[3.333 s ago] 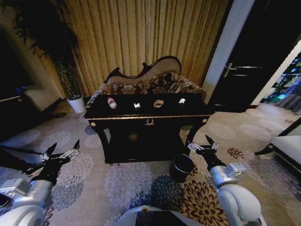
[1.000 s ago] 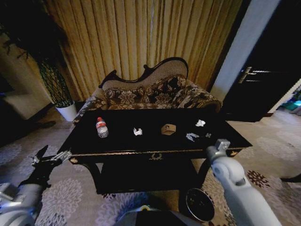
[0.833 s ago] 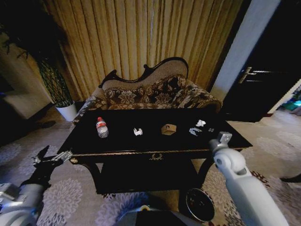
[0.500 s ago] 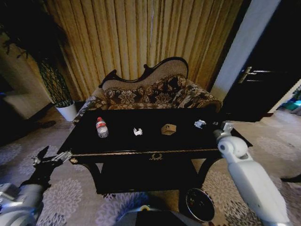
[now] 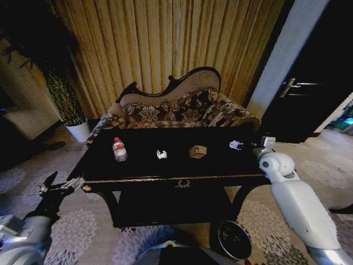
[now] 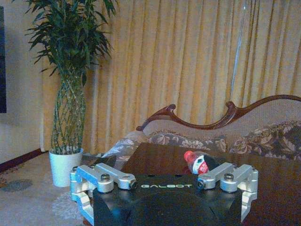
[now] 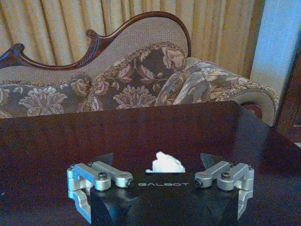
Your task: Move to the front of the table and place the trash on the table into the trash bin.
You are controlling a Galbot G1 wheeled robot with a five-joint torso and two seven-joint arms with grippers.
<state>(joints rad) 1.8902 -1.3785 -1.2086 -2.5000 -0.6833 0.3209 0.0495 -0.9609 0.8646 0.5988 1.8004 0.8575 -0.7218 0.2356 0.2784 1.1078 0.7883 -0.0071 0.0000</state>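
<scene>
- Four bits of trash lie in a row on the tabletop (image 5: 165,168) in the head view: bottle (image 5: 119,149) toward the robot's left, paper ball (image 5: 161,154) next, tan scrap (image 5: 197,150) near the middle, whitish bit (image 5: 236,144) toward the right end.
- Head view, right tool (image 5: 243,146): reaches over the right end of the tabletop, level with the whitish bit and right at it. The right arm is far the nearer one to this piece.
- Head view, left tool (image 5: 62,185): fingers spread, empty, hanging low beside the left front corner of the tabletop, well apart from all the trash. Trash bin (image 5: 234,239) stands on the floor below the right front of the tabletop, on the right arm's side.
- Left wrist view: left tool (image 6: 164,188) wide open, nothing held; bottle (image 6: 199,164) lies on its side ahead, red cap pointing away from the camera, toward the sofa, well apart.
- Right wrist view: right tool (image 7: 157,162) wide open, nothing gripped; whitish bit (image 7: 165,163) sits straight ahead between the two fingertips, centred. Judgement: piece is lumpy with no clear long axis, so a straight closing should catch it.
</scene>
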